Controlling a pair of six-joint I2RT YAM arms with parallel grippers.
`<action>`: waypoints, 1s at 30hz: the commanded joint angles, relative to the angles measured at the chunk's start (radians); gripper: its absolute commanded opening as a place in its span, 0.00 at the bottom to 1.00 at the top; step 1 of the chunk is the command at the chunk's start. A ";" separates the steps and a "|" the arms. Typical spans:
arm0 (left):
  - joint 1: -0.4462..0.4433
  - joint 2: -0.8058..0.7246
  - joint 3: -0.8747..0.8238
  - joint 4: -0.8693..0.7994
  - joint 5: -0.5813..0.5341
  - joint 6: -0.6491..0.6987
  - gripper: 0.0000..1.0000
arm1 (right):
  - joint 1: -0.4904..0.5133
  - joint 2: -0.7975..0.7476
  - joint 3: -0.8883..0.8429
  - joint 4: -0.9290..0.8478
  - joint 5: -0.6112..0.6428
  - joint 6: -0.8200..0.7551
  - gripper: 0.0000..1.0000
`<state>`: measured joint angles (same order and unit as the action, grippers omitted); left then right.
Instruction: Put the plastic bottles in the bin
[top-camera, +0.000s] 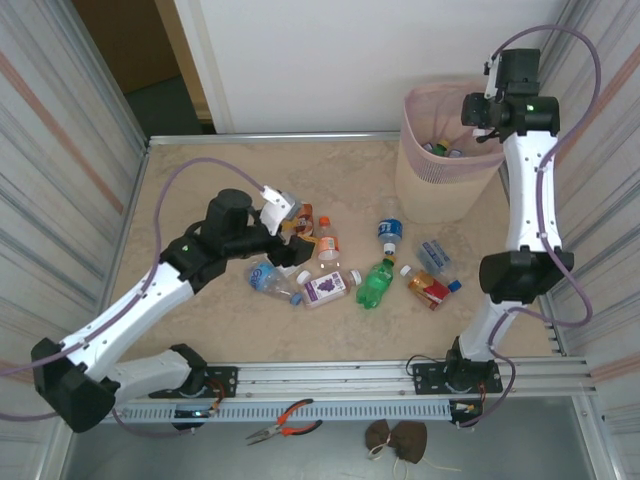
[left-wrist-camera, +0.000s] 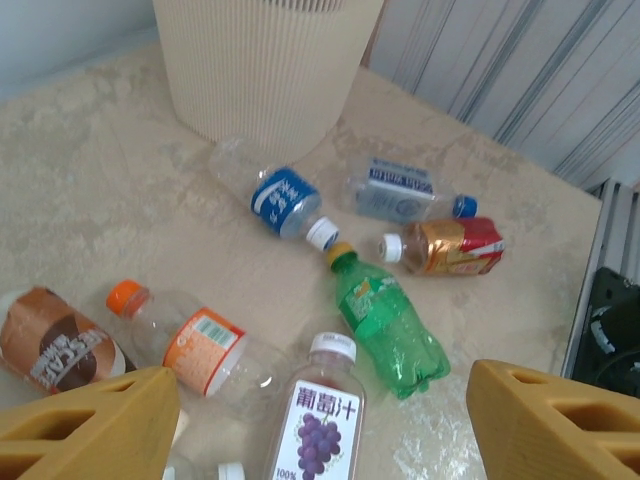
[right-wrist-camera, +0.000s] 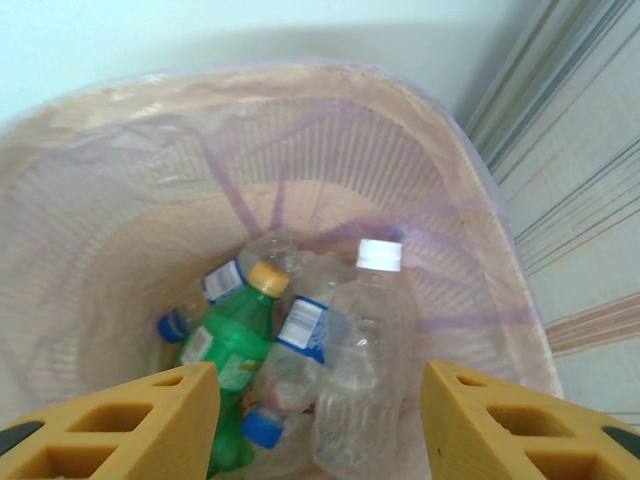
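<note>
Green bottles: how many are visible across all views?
2. One green bottle lies on the table; the second green bottle lies in the bin. More could be hidden deeper inside.

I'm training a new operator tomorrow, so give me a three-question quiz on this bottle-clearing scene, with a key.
1. True or false: the right gripper hangs open and empty above the bin.
2. Multiple choice: what colour is the cap of the green bottle lying outside the bin? A) blue B) yellow-orange C) white
3. Short answer: which fruit is pictured on the label of the white-capped juice bottle?

Key: 1 true; 2 B; 3 grapes.
</note>
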<state>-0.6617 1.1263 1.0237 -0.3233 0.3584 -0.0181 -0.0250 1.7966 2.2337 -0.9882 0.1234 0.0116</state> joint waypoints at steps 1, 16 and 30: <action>-0.004 0.051 0.058 -0.064 -0.019 -0.029 0.75 | 0.026 -0.093 -0.082 0.053 -0.035 0.039 0.55; 0.107 0.132 0.035 -0.344 -0.423 -0.665 0.79 | 0.072 -0.452 -0.527 0.164 -0.064 0.113 0.55; 0.216 0.159 -0.112 -0.511 -0.381 -1.223 0.92 | 0.091 -0.536 -0.655 0.162 -0.067 0.127 0.54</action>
<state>-0.4698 1.2713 0.9424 -0.7887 -0.0406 -1.0908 0.0559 1.2827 1.5909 -0.8375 0.0727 0.1139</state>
